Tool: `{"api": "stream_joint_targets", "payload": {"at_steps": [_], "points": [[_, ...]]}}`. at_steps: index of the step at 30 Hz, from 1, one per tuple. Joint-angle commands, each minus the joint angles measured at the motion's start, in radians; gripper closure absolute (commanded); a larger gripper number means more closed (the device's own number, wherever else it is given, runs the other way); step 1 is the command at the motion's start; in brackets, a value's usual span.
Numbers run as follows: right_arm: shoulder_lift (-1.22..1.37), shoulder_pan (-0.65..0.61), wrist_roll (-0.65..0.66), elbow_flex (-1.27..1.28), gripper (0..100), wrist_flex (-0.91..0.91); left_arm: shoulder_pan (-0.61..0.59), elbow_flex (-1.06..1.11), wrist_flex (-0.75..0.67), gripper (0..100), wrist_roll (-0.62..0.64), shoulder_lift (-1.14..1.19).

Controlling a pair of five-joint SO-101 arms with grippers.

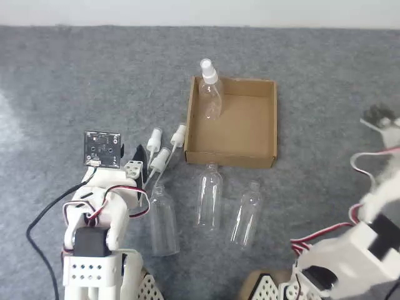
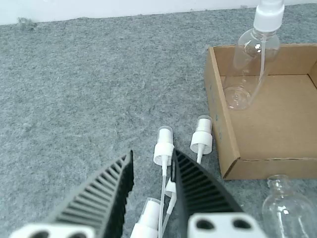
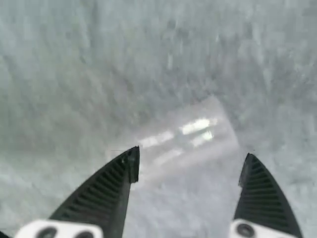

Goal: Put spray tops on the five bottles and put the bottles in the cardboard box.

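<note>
In the high view, the cardboard box (image 1: 250,128) sat at the middle of the grey carpet (image 1: 62,75). A capped bottle (image 1: 211,99) lay in the box's upper left corner, with its spray head poking over the rim toward the top of the frame. Three spray tops (image 1: 161,159) lay just left of the box's lower left corner. Below the box, three uncapped bottles (image 1: 209,195) lay side by side with their necks pointing up at it; the middle neck came right up to the box wall. The left arm (image 1: 100,225) rose from the lower left, and the left gripper (image 1: 147,164) was at the spray tops. The right arm (image 1: 350,250) filled the lower right corner and ran up the right edge, where its far end was blurred.

In the left wrist view, the left gripper (image 2: 152,153) was partly open and most likely held a spray top. One spray top lay at the tips, its thin tube running down along the inner face of one jaw, and the one most likely held sat lower in the gap. A third lay nearer the box wall. The capped bottle leaned in the box at the upper right of the frame.

In the right wrist view, the right gripper (image 3: 190,154) was partly open and clamped nothing. A blurred clear bottle (image 3: 183,134) lay on the carpet between the tips; I could not tell whether either jaw touched it.
</note>
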Motion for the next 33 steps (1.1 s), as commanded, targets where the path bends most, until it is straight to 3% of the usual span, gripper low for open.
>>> {"api": "stream_joint_targets", "payload": {"at_steps": [1, 13, 20, 27, 33], "points": [[-0.005, 0.099, 0.155, -0.051, 72.0, -0.036, -0.006, -0.005, -0.028, 89, -0.005, -0.009], [-0.007, 0.13, 0.322, 0.04, 75.7, -0.053, -0.006, -0.004, -0.028, 89, -0.003, -0.009], [-0.012, 0.24, 0.321, 0.161, 93.8, -0.096, -0.005, 0.019, -0.061, 89, -0.003, -0.011], [-0.018, 0.268, 0.315, 0.269, 92.1, -0.087, -0.005, 0.021, -0.061, 89, -0.003, -0.011], [-0.015, 0.168, 0.236, 0.342, 92.1, -0.097, -0.005, 0.018, -0.058, 89, -0.003, -0.011]]}}
